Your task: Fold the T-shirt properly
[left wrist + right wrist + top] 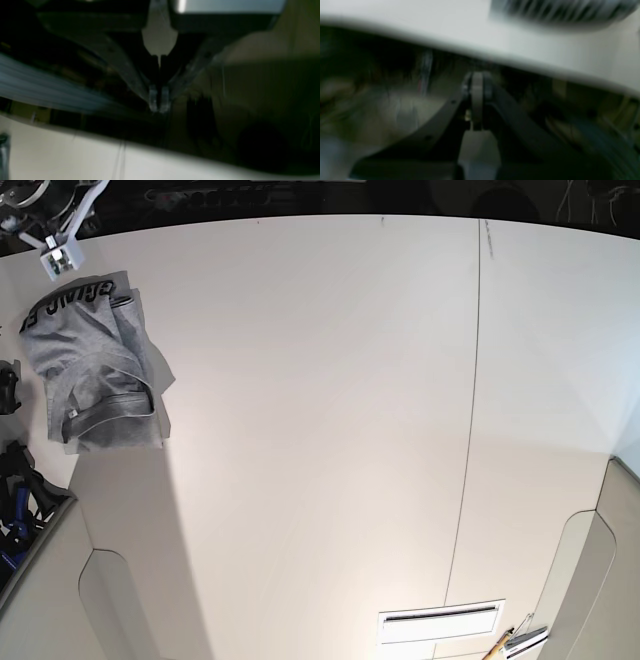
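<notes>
The T-shirt (95, 375) lies folded in a roughly rectangular grey stack at the far left of the white table (320, 430) in the base view, with black lettering along its upper edge. My right gripper (57, 255) is at the top left corner, just above that edge; whether it touches the cloth I cannot tell. The blurred right wrist view shows the right gripper (477, 80) with its fingers pressed together. In the blurred left wrist view my left gripper (158, 103) is shut with nothing visible between the fingers. I cannot pick out the left arm in the base view.
A slotted vent-like strip (440, 620) sits near the lower right of the table, with a small metal and orange object (518, 642) beside it. Dark blue equipment (20, 500) stands at the left edge. A thin seam (470, 410) runs down the surface.
</notes>
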### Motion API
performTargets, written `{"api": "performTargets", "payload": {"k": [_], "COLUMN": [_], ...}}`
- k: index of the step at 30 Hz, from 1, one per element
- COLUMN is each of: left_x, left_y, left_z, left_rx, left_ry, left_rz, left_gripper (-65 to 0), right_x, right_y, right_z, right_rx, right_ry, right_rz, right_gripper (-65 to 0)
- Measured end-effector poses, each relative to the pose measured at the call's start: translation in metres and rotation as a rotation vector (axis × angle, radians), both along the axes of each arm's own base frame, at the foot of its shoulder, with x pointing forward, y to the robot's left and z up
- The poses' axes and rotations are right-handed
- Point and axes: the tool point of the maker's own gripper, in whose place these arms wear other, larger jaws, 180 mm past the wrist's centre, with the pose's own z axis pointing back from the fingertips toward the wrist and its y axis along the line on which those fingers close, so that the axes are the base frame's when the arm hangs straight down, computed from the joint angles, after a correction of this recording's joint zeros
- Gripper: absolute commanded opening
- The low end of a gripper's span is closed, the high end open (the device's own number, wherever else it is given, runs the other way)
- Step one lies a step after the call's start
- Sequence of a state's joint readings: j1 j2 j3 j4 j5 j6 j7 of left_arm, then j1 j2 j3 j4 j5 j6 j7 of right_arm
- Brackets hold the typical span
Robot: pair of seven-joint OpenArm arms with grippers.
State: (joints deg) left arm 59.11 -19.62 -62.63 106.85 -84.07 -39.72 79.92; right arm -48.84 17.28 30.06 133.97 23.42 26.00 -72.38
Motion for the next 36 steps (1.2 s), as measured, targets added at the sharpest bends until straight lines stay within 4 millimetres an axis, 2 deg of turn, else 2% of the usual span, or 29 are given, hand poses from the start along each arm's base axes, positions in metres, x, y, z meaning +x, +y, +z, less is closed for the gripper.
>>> {"api": "performTargets", "payload": {"k": [3, 6, 8, 10, 14, 17, 20, 24, 27, 30, 32, 36], "left_x": [-0.04, -0.072, -0.082, -0.103, -0.158, -0.211, -0.241, -0.239, -0.23, -0.202, -0.173, -0.125], "left_y": [-0.002, -0.009, -0.011, -0.011, -0.021, -0.033, -0.047, -0.061, -0.074, -0.112, -0.141, -0.178], "left_z": [0.001, -0.006, -0.022, -0.046, -0.085, -0.104, -0.126, -0.164, -0.193, -0.229, -0.254, -0.291], "left_rx": [-0.008, -0.068, -0.099, -0.103, -0.109, -0.104, -0.102, -0.087, -0.073, -0.097, -0.109, -0.09], "left_ry": [0.144, 0.285, 0.335, 0.43, 0.599, 0.733, 0.805, 0.798, 0.812, 0.732, 0.636, 0.52], "left_rz": [-0.021, -0.066, -0.077, -0.111, -0.206, -0.335, -0.457, -0.636, -0.789, -0.85, -0.869, -0.889], "left_gripper": [-65.0, -65.0, -65.0, -65.0, -65.0, -65.0, -65.0, -65.0, -65.0, -65.0, -65.0, -65.0], "right_x": [-0.045, -0.084, -0.103, -0.116, -0.147, -0.185, -0.221, -0.256, -0.266, -0.251, -0.235, -0.193], "right_y": [-0.002, 0.013, 0.02, 0.024, 0.008, -0.007, -0.008, -0.002, -0.005, -0.006, -0.002, 0.037], "right_z": [-0.002, 0.002, 0.005, 0.004, -0.018, -0.04, -0.063, -0.102, -0.137, -0.175, -0.2, -0.245], "right_rx": [0.001, 0.09, 0.135, 0.171, 0.198, 0.216, 0.258, 0.283, 0.254, 0.217, 0.189, 0.183], "right_ry": [0.14, 0.26, 0.322, 0.363, 0.494, 0.657, 0.827, 1.016, 1.106, 1.116, 1.094, 0.965], "right_rz": [0.036, 0.099, 0.117, 0.11, 0.059, 0.041, 0.05, 0.096, 0.131, 0.176, 0.215, 0.277], "right_gripper": [-65.0, -65.0, -65.0, -65.0, -65.0, -65.0, -65.0, -65.0, -65.0, -65.0, -65.0, -65.0]}}
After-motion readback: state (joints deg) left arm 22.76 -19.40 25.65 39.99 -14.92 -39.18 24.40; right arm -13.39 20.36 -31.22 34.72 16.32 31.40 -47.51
